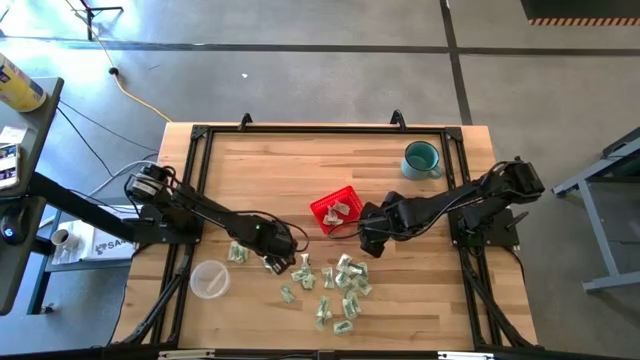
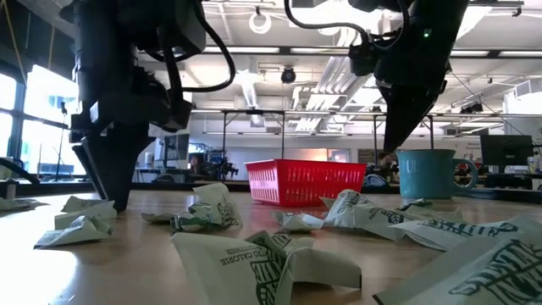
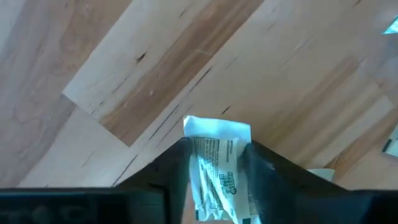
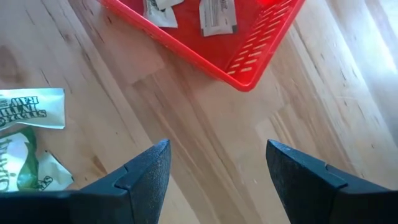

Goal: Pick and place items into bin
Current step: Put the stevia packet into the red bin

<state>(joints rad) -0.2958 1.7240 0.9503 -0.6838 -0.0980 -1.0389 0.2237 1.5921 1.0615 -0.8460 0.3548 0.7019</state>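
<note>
my left gripper (image 3: 214, 165) is clamped on a packet (image 3: 214, 155) low over the table; the bin (image 1: 335, 208) sits toward the right gripper (image 4: 217, 165), whose fingers are apart and empty beside it.

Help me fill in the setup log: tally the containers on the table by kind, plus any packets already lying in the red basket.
Red basket: 1
Teal mug: 1
Clear plastic cup: 1
Packets in the basket: 2 visible
Total: 5
</note>
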